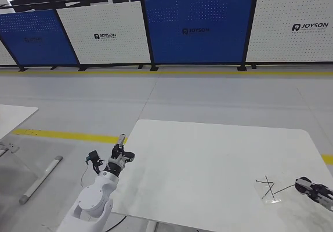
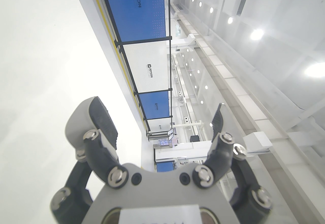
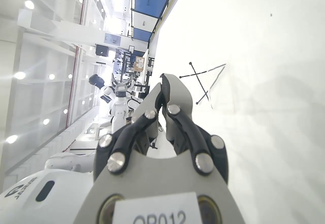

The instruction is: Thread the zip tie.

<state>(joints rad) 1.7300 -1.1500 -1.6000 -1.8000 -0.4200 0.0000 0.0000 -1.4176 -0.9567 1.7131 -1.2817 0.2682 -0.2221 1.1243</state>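
Lying crossed just beyond the clenched right gripper [image 3: 162, 84], the zip ties [image 3: 199, 83] sit far from the left gripper [image 2: 162, 118] (spread wide).

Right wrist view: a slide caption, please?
Shut right gripper near crossed black zip ties on a white table.

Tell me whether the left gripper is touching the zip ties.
Apart. The top view shows the left gripper at one side edge of the table and the zip ties lying near the opposite side, with bare tabletop between them.
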